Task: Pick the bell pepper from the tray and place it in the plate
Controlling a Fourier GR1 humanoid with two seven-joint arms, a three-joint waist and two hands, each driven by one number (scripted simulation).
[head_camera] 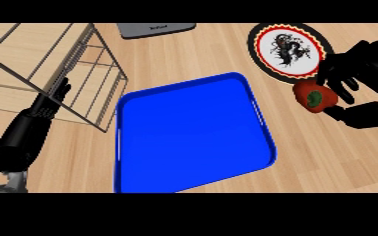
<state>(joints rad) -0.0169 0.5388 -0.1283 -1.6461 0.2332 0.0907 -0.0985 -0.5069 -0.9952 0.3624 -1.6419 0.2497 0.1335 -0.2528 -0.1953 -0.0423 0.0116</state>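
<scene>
Pepper [316, 98] first: a glossy red bell pepper, rounded and lumpy, with a green stem patch facing up, sits in my right hand [353, 82]. My black fingers [341, 88] curl over its far side and my thumb closes under it, so it is pinched between them, above the bench just beside the plate's near edge and well off the tray. That plate [289, 52] is round, with a black rim, a red scalloped ring and a white centre bearing a dark inked figure; the pepper overlaps its lower right rim. To the left lies the tray [193, 135], a smooth bright blue rectangle with rounded corners and raised walls, nothing in it. Beneath everything is the bench [325, 155], pale wood with a plank grain. Further left stands a thin wire rack [70, 70]. My left hand [53, 99] rests there, fingers straight and pointing up. A grey flat appliance [156, 29] lies at the far edge.
</scene>
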